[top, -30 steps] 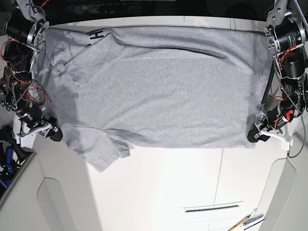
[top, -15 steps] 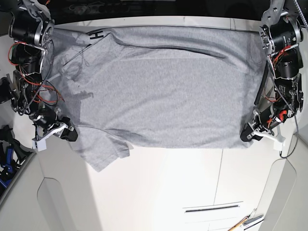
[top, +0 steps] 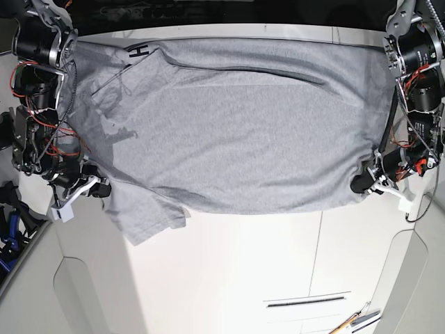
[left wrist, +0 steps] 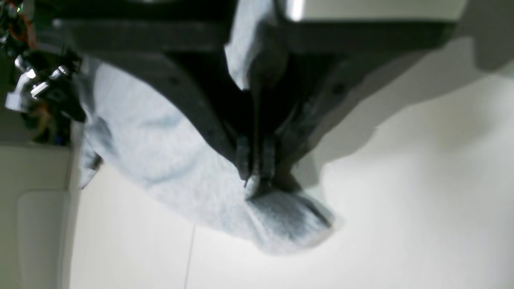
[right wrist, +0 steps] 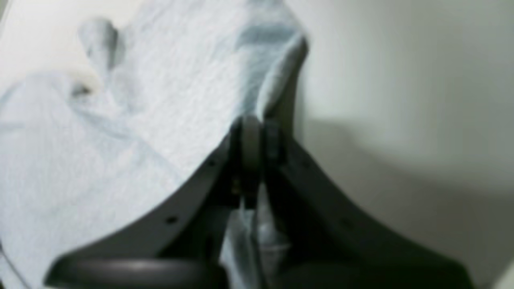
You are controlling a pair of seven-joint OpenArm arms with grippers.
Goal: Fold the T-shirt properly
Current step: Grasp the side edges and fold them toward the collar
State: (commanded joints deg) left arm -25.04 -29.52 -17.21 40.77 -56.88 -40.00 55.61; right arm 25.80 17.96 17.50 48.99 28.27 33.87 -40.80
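T-shirt (top: 236, 132): light grey, spread wide across the white table (top: 229, 278), its plain side mostly uppermost. Long folds run along the far edge, and diagonal folds lie at both far corners. A small piece of black lettering shows at the far edge, toward the base view's left. The near edge curves between the two arms; on the base view's left, a flap of cloth extends nearer than the rest and lies on the table.

Left gripper (left wrist: 255, 160): clenched on the shirt at its near corner, on the base view's right. Cloth is pinched between the fingertips, with a small fold protruding past them. The left wrist view is blurred close to the gripper.

Right gripper (right wrist: 261, 128): clenched on the shirt's side edge, on the base view's left, just beside the flap. A ridge of fabric runs between its fingers and out beyond the tips. The right wrist view is also blurred.

Surroundings: pens (top: 348, 322) lie at the table's near side, well apart from the shirt, toward the base view's right. Dark slots (top: 306, 301) show in the table surface beside them.
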